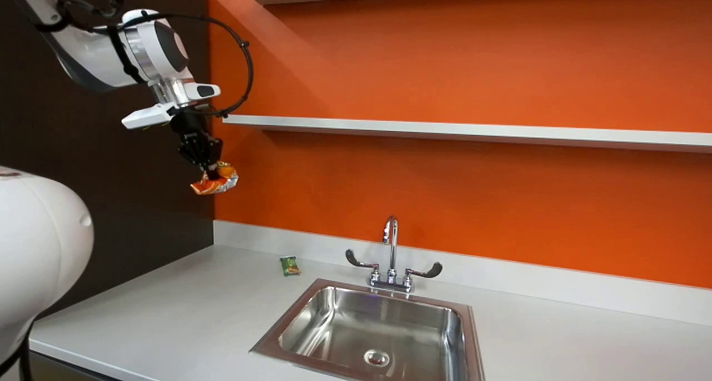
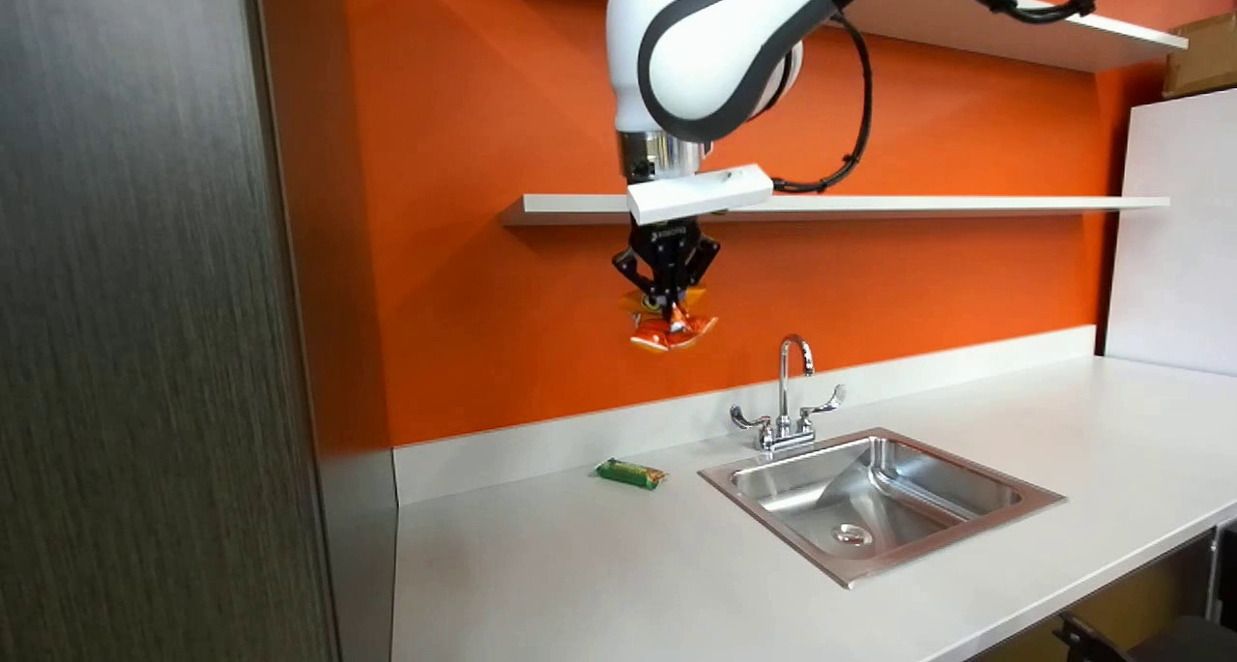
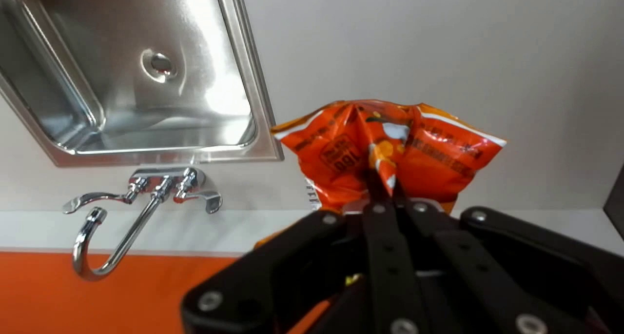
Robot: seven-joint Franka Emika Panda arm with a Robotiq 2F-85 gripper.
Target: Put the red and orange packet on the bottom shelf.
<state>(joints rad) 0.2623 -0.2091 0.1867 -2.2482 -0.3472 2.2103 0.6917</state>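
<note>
Orange wall (image 1: 456, 80) above white countertop (image 1: 161, 308)

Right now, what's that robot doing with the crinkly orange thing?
The robot arm has a red and orange packet pinched in its pincer, up in the air over the white counter. It's meant to go on the bottom shelf, the long white board on the orange wall, but it isn't there yet: it hangs lower than that shelf. A little green packet lies on the counter near the sink.
</note>
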